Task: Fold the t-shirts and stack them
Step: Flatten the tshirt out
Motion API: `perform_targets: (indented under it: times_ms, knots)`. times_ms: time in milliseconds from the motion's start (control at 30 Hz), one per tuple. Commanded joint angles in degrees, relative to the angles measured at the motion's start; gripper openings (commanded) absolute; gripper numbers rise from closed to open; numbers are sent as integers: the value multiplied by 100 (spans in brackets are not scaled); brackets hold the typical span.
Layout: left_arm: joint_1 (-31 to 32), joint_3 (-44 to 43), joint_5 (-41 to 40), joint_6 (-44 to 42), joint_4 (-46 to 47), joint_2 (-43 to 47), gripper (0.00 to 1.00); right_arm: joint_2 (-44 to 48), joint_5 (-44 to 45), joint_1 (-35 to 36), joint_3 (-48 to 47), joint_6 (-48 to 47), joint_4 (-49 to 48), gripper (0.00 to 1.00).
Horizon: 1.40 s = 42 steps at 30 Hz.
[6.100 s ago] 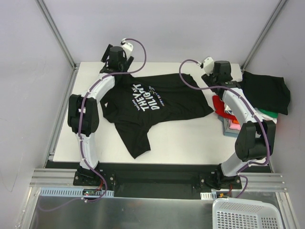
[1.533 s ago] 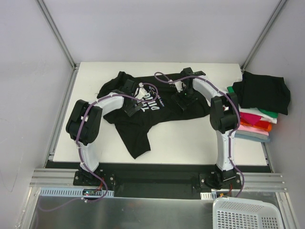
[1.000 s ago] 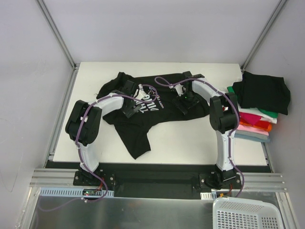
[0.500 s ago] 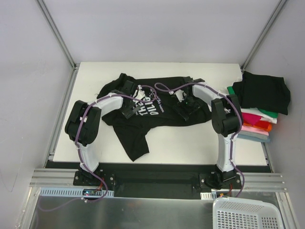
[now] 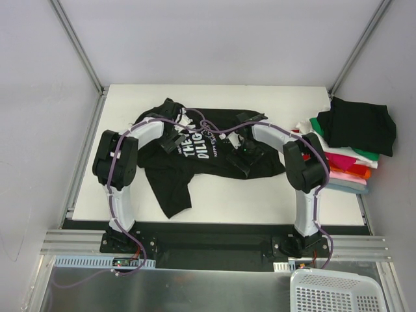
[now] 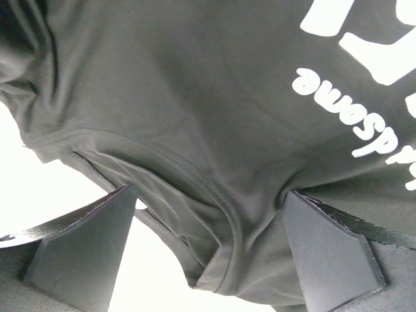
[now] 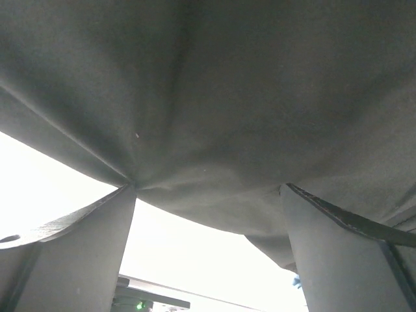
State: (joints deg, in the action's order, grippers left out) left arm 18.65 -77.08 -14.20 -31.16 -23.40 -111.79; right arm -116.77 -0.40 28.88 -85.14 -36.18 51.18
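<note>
A black t-shirt with white lettering lies bunched at the middle of the white table; one end trails toward the near edge. My left gripper stands open over its left part, and a cloth hem sags between the wide fingers. My right gripper is open over the right part, with black cloth draped across its fingers. At the right edge sits a stack of folded t-shirts with a black one on top.
A white slotted basket sits below the table's near right corner. Grey walls and metal posts close in the table on three sides. Bare table shows under the right gripper.
Both grippers have moved nearer with the shirt. The right one slid toward the near edge, the lettering shows more fully, and the trailing end shifted left.
</note>
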Motion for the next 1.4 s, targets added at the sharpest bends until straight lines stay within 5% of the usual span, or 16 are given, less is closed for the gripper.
perform_targets:
  times_ms: [0, 267, 500, 900, 1367]
  knots:
    - [-142, -518, -136, -180, -103, -317, 93, 287, 5, 187, -90, 32, 129, 96]
    - [-222, -1063, 4, -172, -103, -283, 94, 523, 550, 188, -125, -11, -73, 96]
    - [32, -836, 224, -57, -112, 875, 99, 1349, 1007, 363, 42, -64, -415, 96]
    - [1719, 1913, -22, 4, -183, 3363, 99, 2545, 1437, 724, 1860, -503, -828, 97]
    - [2054, 3383, 373, 312, -411, 4525, 99, 2853, 1965, 329, 2714, -776, -1417, 98]
